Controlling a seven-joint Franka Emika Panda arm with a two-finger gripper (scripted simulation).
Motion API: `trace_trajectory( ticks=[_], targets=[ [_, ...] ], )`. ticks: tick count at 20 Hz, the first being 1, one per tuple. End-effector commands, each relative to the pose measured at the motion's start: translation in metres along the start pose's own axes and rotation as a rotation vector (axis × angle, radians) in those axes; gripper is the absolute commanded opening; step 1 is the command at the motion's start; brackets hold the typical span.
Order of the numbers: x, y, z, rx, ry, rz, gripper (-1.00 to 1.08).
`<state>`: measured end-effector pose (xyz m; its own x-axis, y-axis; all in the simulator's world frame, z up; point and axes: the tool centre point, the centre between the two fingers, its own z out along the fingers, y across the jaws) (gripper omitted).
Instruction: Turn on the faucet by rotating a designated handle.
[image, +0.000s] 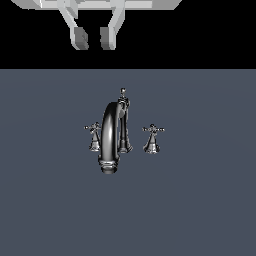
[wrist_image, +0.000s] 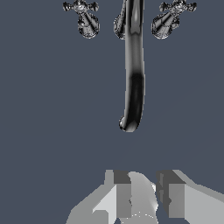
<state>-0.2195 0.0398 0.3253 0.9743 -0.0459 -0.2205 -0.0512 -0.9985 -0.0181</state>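
Observation:
The faucet (image: 112, 135) is shiny dark chrome and stands mid-floor in the exterior view, its arched gooseneck spout curving toward the camera. A knobbed lift rod (image: 123, 93) rises behind the spout. One cross handle (image: 94, 129) is on the exterior view's left, another (image: 153, 130) on its right. My gripper (image: 94, 38) hangs high above and in front of the faucet, open and empty, apart from it. In the wrist view the spout (wrist_image: 133, 65), both handles (wrist_image: 81, 8) (wrist_image: 175, 8) and my fingers (wrist_image: 124, 194) show.
The faucet stands on a flat dark blue-grey floor (image: 200, 210). A black background lies behind it.

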Motion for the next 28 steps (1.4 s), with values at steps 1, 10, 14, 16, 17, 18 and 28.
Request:
trace_trajectory(
  ticks=[1,10,14,16,17,18,28],
  targets=[
    [0.012,-0.021,0.036,0.042,-0.046,0.009,-0.07],
    [0.104,-0.035,0.059,0.081,0.041,0.21,-0.13],
    [0.141,-0.077,0.088,0.049,0.09,0.165,-0.68],
    [0.155,-0.087,0.113,0.017,0.103,0.131,-0.77],
    [0.179,-0.092,0.102,0.033,0.154,0.14,-0.81],
    [0.18,-0.123,0.114,0.036,0.16,0.108,-0.82],
    [0.273,-0.003,0.181,0.02,0.204,0.472,0.72]
  ],
)
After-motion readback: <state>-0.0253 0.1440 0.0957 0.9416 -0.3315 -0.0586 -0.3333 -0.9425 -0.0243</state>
